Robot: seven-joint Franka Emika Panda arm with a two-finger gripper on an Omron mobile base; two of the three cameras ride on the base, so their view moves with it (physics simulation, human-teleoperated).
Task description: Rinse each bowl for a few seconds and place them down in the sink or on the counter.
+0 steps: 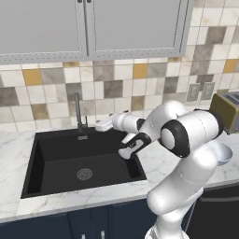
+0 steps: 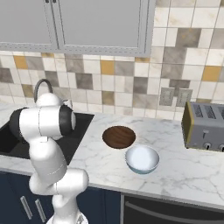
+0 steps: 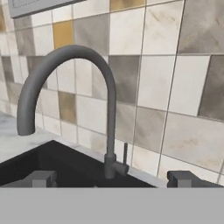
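Room: kitchen with a patchwork tile wall (image 1: 116,79) of grey, tan and mustard squares, pale cabinets (image 1: 88,25) above, navy cupboards below.

Left base view, table: white marble table (image 1: 14,154) with grey veins, carrying the black sink (image 1: 56,163).
Left base view, sink: rectangular basin with a round metal drain (image 1: 84,174) on its floor; a thin grey faucet (image 1: 78,112) stands at the back rim.
Left base view, arm: the white arm (image 1: 186,140) bends from the lower right toward the sink; its hand reaches over the back right corner of the basin, near the faucet.
Left base view, white bowl: its rim (image 1: 224,153) peeks out behind the arm, on the table right of the sink.
Left base view, toaster: tan toaster (image 1: 227,111) at the right edge, by the wall.

Right base view, bowls: brown bowl (image 2: 119,137) and white bowl (image 2: 141,159) sit on the table right of the sink, just beside each other, the white one nearer the front edge.
Right base view, toaster: well right of the bowls, near wall outlets (image 2: 175,97).
Right base view, sink: partly hidden behind the arm.

Hand view, faucet: curved spout arches to the left over the dark basin, a small lever on its base.
Hand view, gripper: gripper (image 3: 114,179) spread wide, the two dark tips far apart at the bottom, nothing between them, facing the faucet base.
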